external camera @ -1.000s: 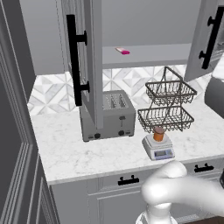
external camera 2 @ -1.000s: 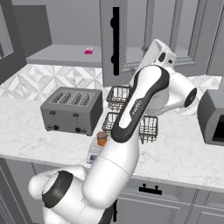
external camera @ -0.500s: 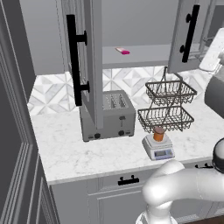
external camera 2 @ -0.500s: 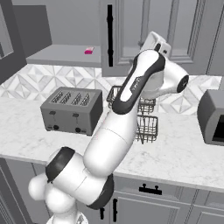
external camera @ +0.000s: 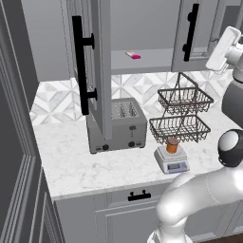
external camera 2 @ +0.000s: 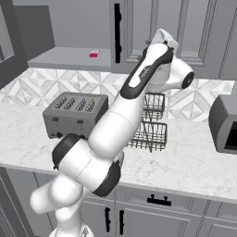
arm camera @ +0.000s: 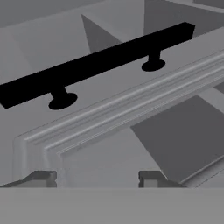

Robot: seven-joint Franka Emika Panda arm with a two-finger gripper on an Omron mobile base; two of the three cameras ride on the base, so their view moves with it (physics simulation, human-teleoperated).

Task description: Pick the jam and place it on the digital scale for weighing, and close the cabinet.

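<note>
The small orange-brown jam jar with its darker lid [external camera: 172,144] sits upright on the round plate of the little white digital scale [external camera: 172,159], which stands on the white marbled bench [external camera: 71,166] just in front of the two-tier black wire basket stand [external camera: 182,114] and to the right of the grey four-slot toaster [external camera: 118,125].

Above the bench, the grey panelled wall cabinet has its left door [external camera: 92,61] swung out edge-on toward me, its long black bar handle [external camera: 80,64] facing left. The right door [external camera: 197,33] looks nearly flush with the cabinet front, though I cannot tell whether it is fully shut. Between them the shelf is exposed, and a flat pink-and-white item [external camera: 133,55] lies on it.

The white arm reaches high to the right, and its hand is up at the right door, close to the panel. In the hand view the tool [arm camera: 98,178] faces the door's moulded frame from very near, with the black bar handle [arm camera: 96,63] running slantwise across the top. Its two dark fingertips [arm camera: 41,177] are spread well apart, with nothing between them; whether they touch the door I cannot tell.

From the right side, a dark microwave-like box [external camera 2: 224,122] sits at the far right of the bench, and grey drawers with short black handles [external camera 2: 159,200] run beneath it.
</note>
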